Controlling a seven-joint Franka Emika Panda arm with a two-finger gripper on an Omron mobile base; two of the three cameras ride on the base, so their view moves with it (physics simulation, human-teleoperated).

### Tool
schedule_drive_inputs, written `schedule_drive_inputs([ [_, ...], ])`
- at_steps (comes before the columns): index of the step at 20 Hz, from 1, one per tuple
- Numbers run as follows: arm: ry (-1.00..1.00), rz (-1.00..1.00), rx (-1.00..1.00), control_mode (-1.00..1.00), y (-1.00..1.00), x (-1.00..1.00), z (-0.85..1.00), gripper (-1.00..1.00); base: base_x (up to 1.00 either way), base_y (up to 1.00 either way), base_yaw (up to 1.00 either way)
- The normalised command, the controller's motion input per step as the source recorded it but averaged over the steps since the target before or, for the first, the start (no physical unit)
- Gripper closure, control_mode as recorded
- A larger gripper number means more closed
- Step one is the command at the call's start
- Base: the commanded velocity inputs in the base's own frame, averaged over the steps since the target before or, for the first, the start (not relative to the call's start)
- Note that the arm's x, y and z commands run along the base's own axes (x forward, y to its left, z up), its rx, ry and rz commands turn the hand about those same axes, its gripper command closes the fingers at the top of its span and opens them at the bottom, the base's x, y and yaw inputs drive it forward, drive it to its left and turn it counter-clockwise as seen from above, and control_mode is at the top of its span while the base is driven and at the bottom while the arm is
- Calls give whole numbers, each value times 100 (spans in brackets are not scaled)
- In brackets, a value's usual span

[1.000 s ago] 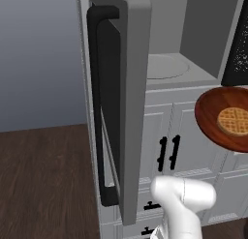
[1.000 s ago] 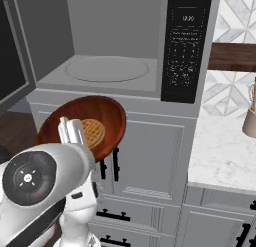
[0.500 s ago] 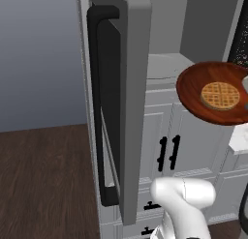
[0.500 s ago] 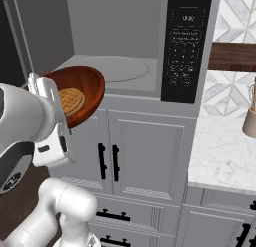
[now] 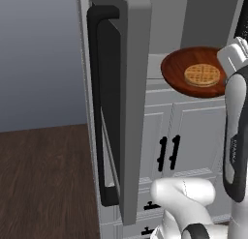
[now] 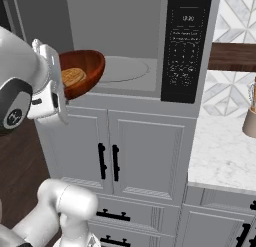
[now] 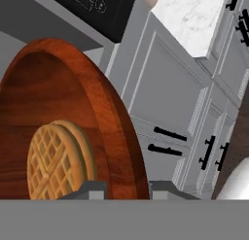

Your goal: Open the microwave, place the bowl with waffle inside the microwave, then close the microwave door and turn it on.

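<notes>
Left base view: the microwave door (image 5: 123, 102) stands wide open, edge-on, hiding only the left part of the cavity. The bowl with waffle (image 5: 196, 77) hangs at the cavity mouth, its right rim cut off by the arm.

Right base view: the microwave (image 6: 145, 46) shows turntable (image 6: 125, 70) and control panel (image 6: 187, 46); the bowl enters from the left.

Hand view: the gripper (image 7: 126, 189) clamps the bowl rim (fingertips barely visible), with cabinet doors (image 7: 170, 103) behind.
</notes>
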Motion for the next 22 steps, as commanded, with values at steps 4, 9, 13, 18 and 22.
schedule_drive_inputs([
  [4, 7, -5, 4, -100, 2, 84, -2, 100, 0, 0, 0],
  [9, 6, -3, 3, -100, 2, 91, -13, 100, 0, 0, 0],
  [13, 6, 0, 3, -100, 9, 96, -11, 100, 0, 0, 0],
  [18, 2, 0, 1, -100, 20, 92, -13, 100, 0, 0, 0],
  [22, 0, 0, 1, -100, 22, 86, -7, 100, 0, 0, 0],
])
